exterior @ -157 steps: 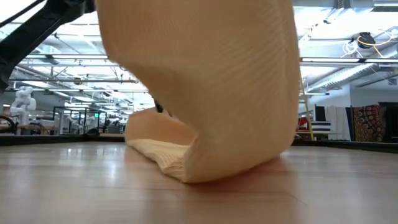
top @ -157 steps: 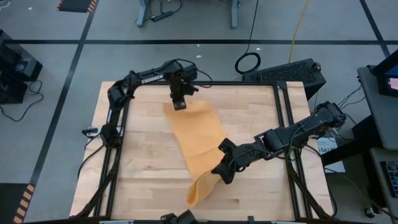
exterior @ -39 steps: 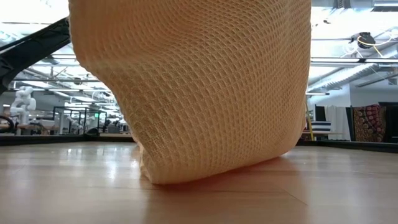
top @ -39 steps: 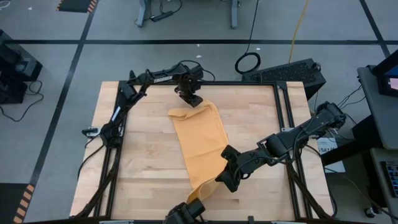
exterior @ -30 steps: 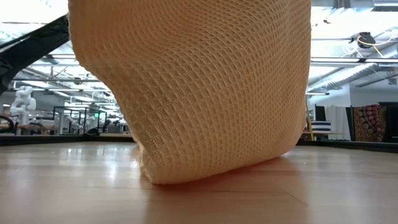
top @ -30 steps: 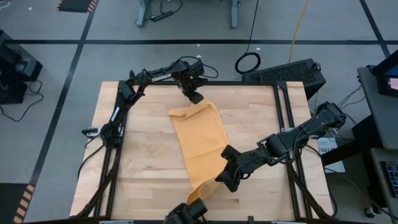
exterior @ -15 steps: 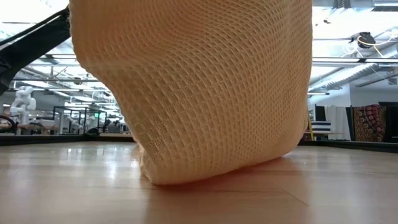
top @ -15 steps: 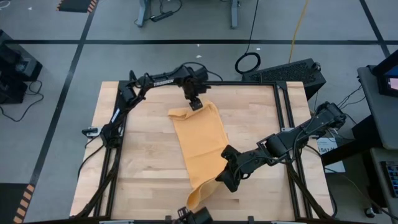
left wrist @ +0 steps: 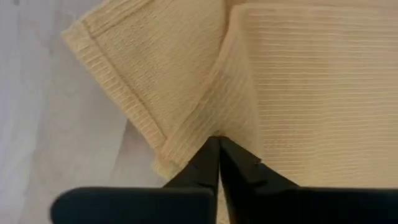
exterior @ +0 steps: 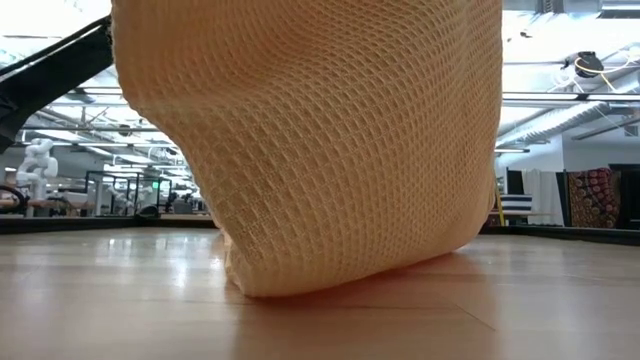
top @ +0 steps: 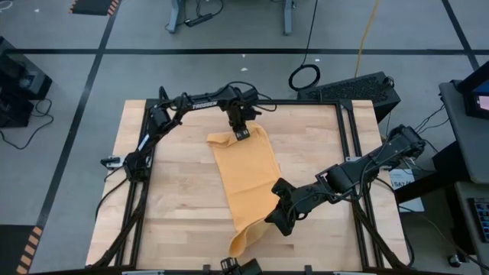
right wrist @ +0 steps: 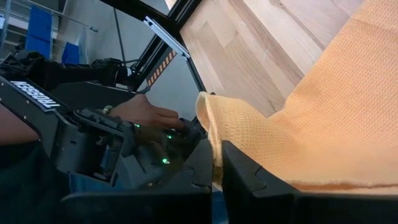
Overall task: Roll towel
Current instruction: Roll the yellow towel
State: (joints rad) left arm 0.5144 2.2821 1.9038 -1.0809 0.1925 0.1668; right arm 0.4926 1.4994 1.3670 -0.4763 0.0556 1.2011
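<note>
Towel [top: 248,182]: lies long on the wooden surface [top: 168,191], near end lifted.
Left gripper [top: 242,134]: closed, empty, at the towel's 12 o'clock end.
Right gripper [top: 273,218]: at 5 o'clock, probably gripping the towel.

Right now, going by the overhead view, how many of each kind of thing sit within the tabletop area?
Towel: 1, orange-yellow, far corner folded over, near end lifted.
Grippers: 2, the left gripper shut but empty at the towel's far end, the right gripper shut on its near end.
Wooden table: 1.
Total: 4.
</note>
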